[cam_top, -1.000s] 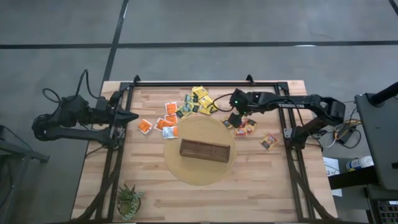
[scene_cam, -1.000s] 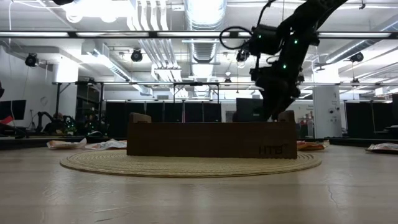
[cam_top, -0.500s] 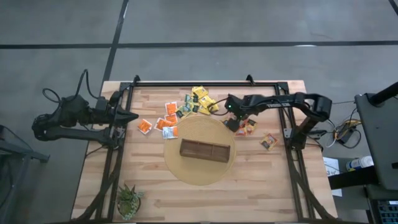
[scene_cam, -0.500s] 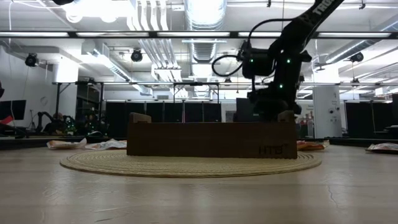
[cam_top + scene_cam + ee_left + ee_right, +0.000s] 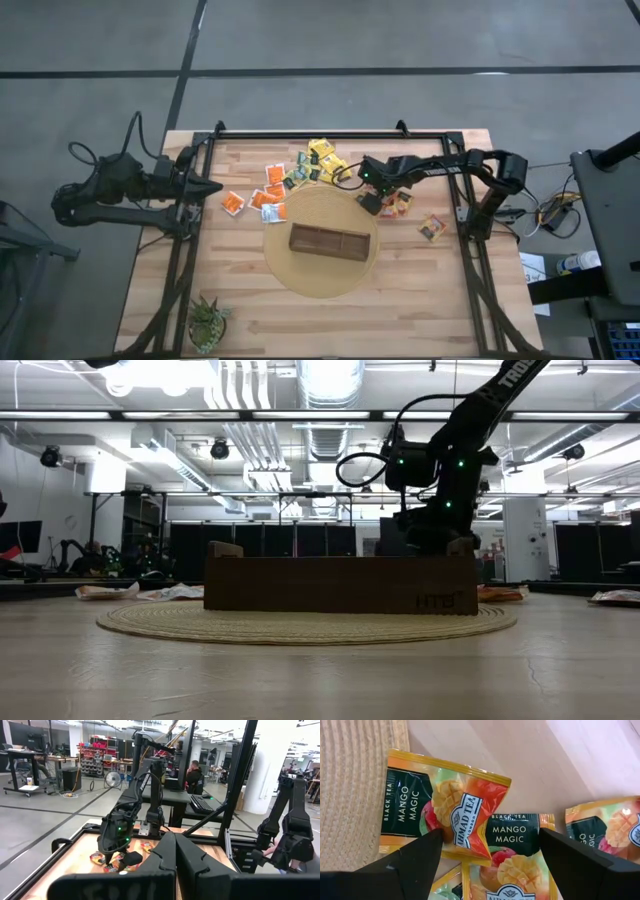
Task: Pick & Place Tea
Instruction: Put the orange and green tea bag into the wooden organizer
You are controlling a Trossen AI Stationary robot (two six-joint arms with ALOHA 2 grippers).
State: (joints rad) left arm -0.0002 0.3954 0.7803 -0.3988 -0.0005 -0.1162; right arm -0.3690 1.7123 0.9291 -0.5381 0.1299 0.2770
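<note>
Since the earlier frames the right arm has folded in and dropped: its gripper, which was higher, now sits low at the right rim of the round woven mat [image 5: 320, 275]. The right gripper [image 5: 371, 200] hangs directly over a small cluster of tea sachets [image 5: 395, 205] lying flat on the table [image 5: 430, 300]. Its fingers [image 5: 405, 865] are spread wide and hold nothing. In the right wrist view they straddle two Mango Magic sachets: one [image 5: 440, 812] lies partly on the mat's edge, and the other [image 5: 512, 852] lies beside it, its edge tucked under the first. A third sachet [image 5: 602, 827] lies near them on the bare wood.

More tea is scattered on the far side of the mat: a yellow and dark bunch [image 5: 318, 162], and an orange group [image 5: 262, 195] toward the left. One lone sachet [image 5: 432, 227] lies apart on the right.

The long brown box [image 5: 331, 242] stands in the middle of the mat; from the low view [image 5: 340, 584] it hides the right gripper's fingertips.

The left gripper [image 5: 212, 187] rests at the table's left edge, fingers [image 5: 167, 862] pressed fully together and empty, unchanged from before. A small potted plant [image 5: 208, 322] stands at the near left corner.
</note>
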